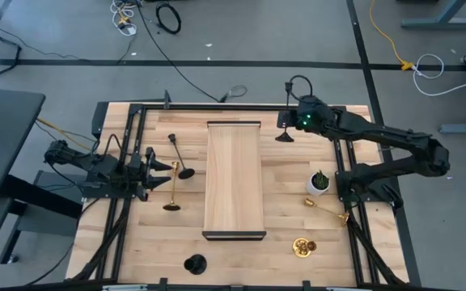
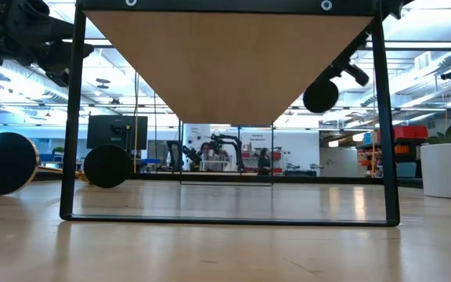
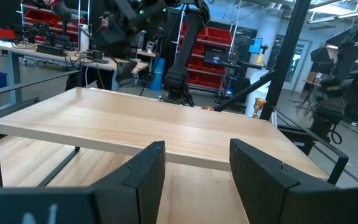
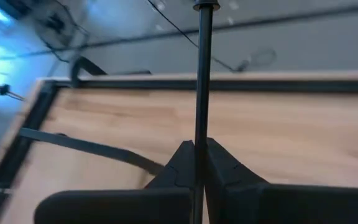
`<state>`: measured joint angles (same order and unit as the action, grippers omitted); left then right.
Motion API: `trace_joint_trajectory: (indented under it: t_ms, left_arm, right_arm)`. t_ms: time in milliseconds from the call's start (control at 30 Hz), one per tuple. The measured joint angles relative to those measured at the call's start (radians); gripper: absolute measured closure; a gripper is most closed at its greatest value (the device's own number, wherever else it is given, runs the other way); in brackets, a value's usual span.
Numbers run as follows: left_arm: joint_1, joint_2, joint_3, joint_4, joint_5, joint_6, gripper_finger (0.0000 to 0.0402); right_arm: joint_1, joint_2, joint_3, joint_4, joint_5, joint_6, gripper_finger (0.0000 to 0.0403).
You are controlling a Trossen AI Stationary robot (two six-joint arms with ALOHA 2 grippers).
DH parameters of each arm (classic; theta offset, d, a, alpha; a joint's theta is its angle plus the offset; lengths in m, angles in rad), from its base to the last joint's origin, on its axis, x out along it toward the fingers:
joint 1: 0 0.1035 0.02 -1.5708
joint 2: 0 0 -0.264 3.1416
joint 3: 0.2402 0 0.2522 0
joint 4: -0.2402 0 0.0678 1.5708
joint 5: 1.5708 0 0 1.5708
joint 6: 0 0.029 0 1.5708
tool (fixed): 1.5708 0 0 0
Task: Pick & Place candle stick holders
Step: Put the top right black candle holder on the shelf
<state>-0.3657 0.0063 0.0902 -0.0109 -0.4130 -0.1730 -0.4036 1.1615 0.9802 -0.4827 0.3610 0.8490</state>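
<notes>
Overhead, right gripper (image 1: 292, 124) clamped on a black candle stick holder (image 1: 285, 134) — cup visible; left gripper (image 3: 194, 168) parted, empty.

Beside the pale wood shelf (image 1: 235, 178) with its black frame: matte black candle holders (image 1: 177, 155), shiny gold candle holders (image 1: 172, 187), white pot (image 1: 318, 184), green plant (image 1: 320, 179).

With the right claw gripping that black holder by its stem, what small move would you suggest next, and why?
Probably carry it a little toward the wooden shelf. The right claw is shut on the black candle stick holder, held near the table's far edge just beside the shelf, whose top is bare. The left claw waits open.
</notes>
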Motion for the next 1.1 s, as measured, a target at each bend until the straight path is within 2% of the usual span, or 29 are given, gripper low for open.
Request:
trace_joint_trajectory:
  t_ms: [433,867,1100]
  left_arm:
    - [0.0,0.0,0.0,0.0,0.0,0.0,0.022]
    - [0.0,0.0,0.0,0.0,0.0,0.001,0.022]
    - [0.0,0.0,0.0,-0.001,0.0,0.001,0.022]
  right_arm:
    - [0.096,-0.014,0.0,0.348,-0.013,-0.265,0.0401]
    - [0.218,-0.012,0.0,0.484,-0.01,-0.478,0.0401]
    - [0.269,0.031,0.0,0.573,-0.031,-0.641,0.0401]
